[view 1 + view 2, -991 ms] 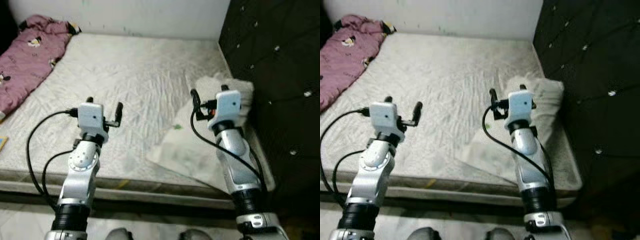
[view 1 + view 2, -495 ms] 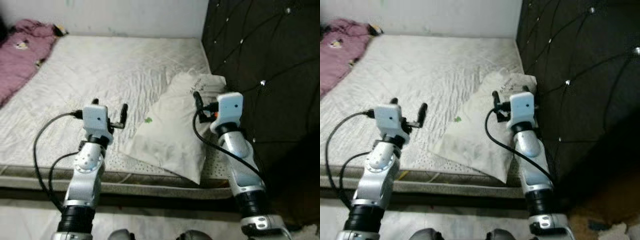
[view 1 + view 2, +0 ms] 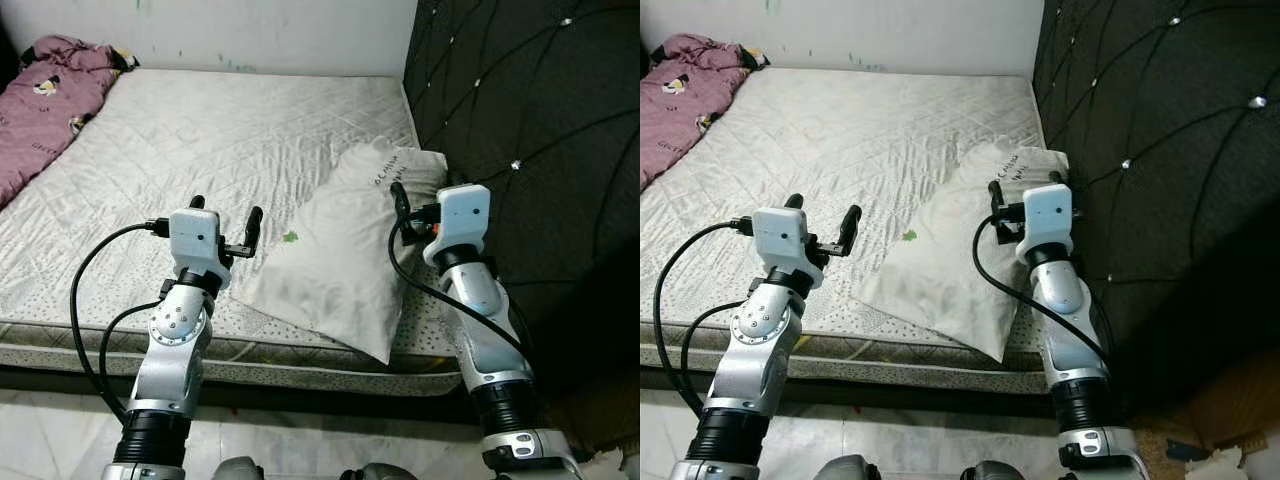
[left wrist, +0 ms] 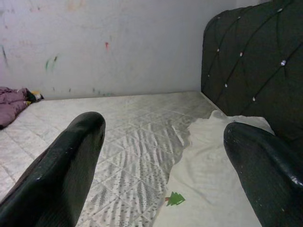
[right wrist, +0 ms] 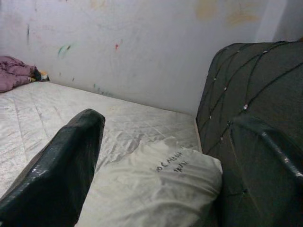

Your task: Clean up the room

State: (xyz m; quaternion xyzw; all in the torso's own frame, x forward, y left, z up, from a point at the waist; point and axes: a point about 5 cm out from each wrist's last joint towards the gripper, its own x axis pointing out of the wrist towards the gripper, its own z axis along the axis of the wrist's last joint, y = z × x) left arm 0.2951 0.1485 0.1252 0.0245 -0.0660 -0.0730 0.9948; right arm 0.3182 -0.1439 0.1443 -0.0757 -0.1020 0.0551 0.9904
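Observation:
A white pillow (image 3: 330, 270) with a small green mark lies askew at the right front of the bare quilted mattress (image 3: 200, 130), against the black headboard. A crumpled mauve blanket (image 3: 45, 110) lies at the bed's far left. My left gripper (image 3: 225, 212) is held up open over the bed's front edge, just left of the pillow, with nothing in it. My right gripper (image 3: 1025, 185) is open above the pillow's right side, also holding nothing. The left wrist view has the pillow (image 4: 213, 165) between its fingers (image 4: 71, 165). The right wrist view looks over the pillow (image 5: 151, 189) too.
A black tufted headboard (image 3: 520, 120) stands along the bed's right side. A marked white wall (image 4: 118, 42) runs behind the bed. Pale floor tiles (image 3: 50, 440) lie at the foot of the bed, and some scraps (image 3: 1200, 450) lie on the floor at the lower right.
The camera has swung to the right, so the pillow and headboard sit nearer the middle and the blanket further left. Both arms keep the same raised pose with fingers open.

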